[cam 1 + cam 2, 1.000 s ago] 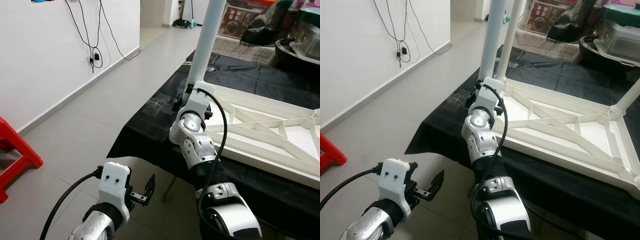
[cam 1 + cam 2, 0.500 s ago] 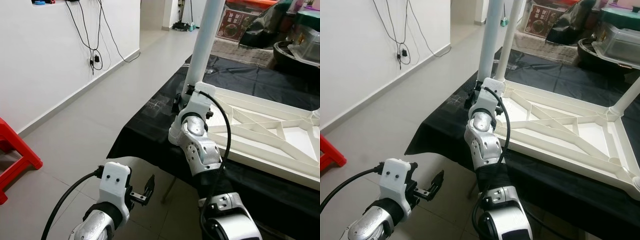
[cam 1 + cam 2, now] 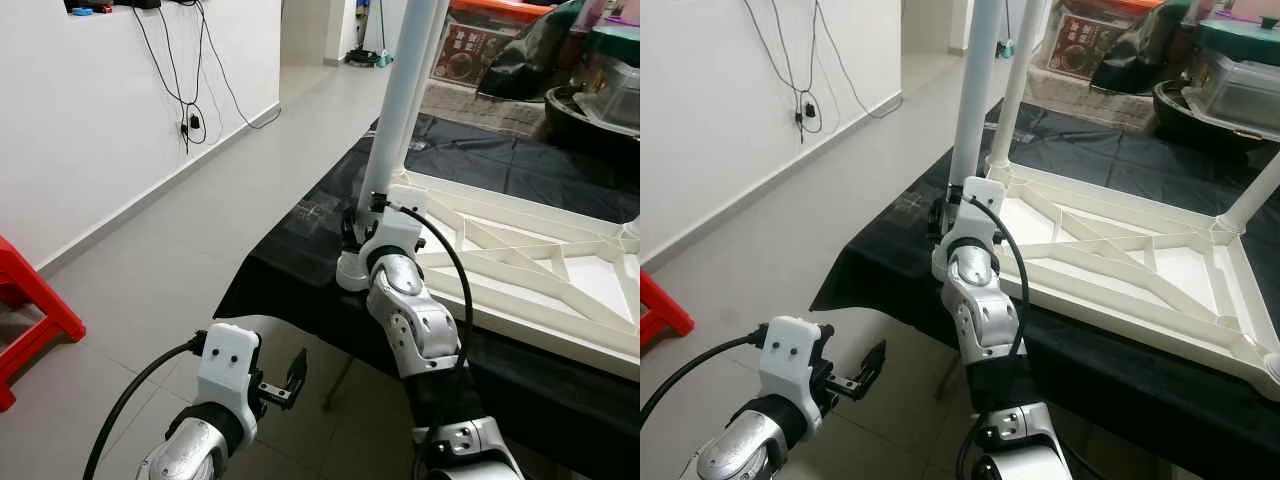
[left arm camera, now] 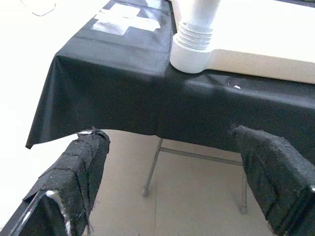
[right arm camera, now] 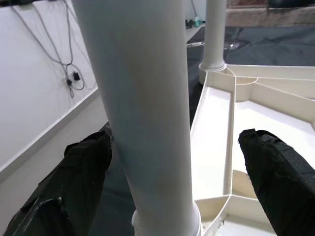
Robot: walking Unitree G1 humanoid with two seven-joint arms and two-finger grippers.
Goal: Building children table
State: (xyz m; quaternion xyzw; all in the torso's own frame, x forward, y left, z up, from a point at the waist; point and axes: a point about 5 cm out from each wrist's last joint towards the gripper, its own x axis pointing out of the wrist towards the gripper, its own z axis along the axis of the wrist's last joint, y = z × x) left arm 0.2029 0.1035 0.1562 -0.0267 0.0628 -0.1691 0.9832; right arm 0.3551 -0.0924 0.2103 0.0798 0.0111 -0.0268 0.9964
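Currently at the leg-fitting step, judging from the layout. Upturned white tabletop (image 3: 1140, 250) lying ribbed side up on a black-draped work surface (image 3: 890, 265); near-corner leg (image 3: 400, 110) standing upright in its threaded socket (image 4: 194, 46), a second leg (image 5: 215, 34) seated at the next corner along the same edge, a further one (image 3: 1255, 200) at the far side. Right gripper (image 5: 162, 147) level with the near-corner leg's lower shaft, fingers (image 5: 83, 167) spread to either side of the tube, not visibly touching it. Left gripper (image 4: 172, 182) hanging low in front of the table edge, over the floor, fingers (image 4: 81, 169) parted, holding nothing.

Next move, as a judgement: close right fingers squarely on the tube, then rotate to tighten into the socket. Keep the leg vertical to avoid cross-threading. Keep the tabletop from sliding on the cloth during turning.
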